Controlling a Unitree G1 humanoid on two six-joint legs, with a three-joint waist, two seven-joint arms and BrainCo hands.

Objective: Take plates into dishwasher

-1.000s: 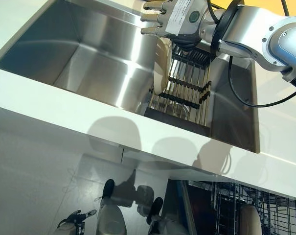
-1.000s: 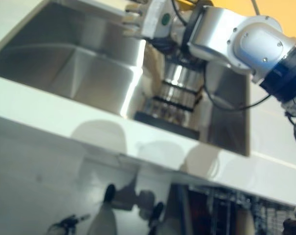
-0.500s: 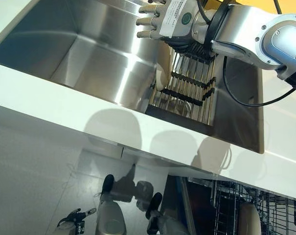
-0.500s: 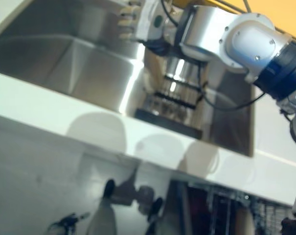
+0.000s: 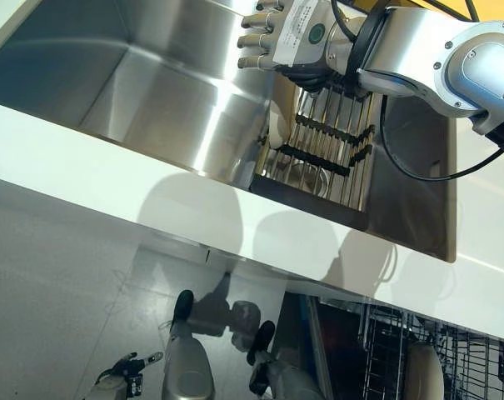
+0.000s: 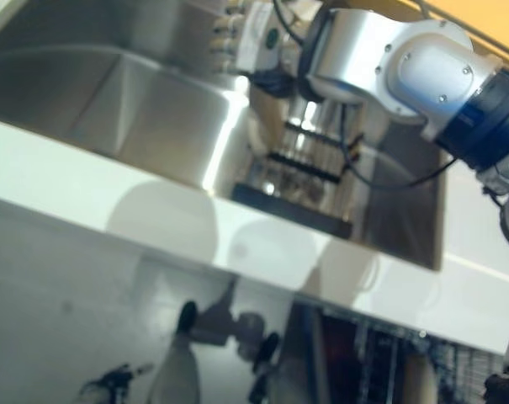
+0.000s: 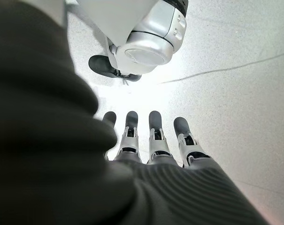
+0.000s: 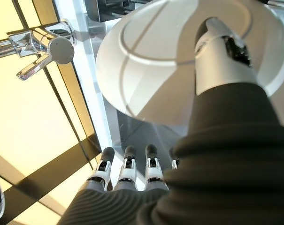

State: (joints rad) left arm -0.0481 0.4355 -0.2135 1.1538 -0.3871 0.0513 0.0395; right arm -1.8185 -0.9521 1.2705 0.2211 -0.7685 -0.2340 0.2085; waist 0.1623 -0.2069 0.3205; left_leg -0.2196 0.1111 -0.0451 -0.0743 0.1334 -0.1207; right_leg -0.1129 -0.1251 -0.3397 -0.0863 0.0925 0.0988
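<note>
A white plate (image 5: 277, 125) stands on edge at the left end of the wire drying rack (image 5: 322, 150) inside the steel sink (image 5: 152, 92). My right hand (image 5: 289, 33) hovers just above it, fingers straight and pointing left. In the right wrist view the thumb (image 8: 217, 56) lies across the face of the plate (image 8: 151, 70), while the fingers (image 8: 127, 171) stay straight past its rim. My left hand (image 7: 151, 140) hangs low over the floor with straight fingers, holding nothing.
A white counter edge (image 5: 193, 208) runs across in front of the sink. Below it at the lower right, the dishwasher rack (image 5: 451, 358) is pulled out, with a pale dish (image 5: 422, 375) in it. A chrome tap (image 8: 43, 49) stands behind the sink.
The whole picture has shifted slightly, so the camera moved. My right hand stays over the plate at the rack's left end; nothing else has clearly changed.
</note>
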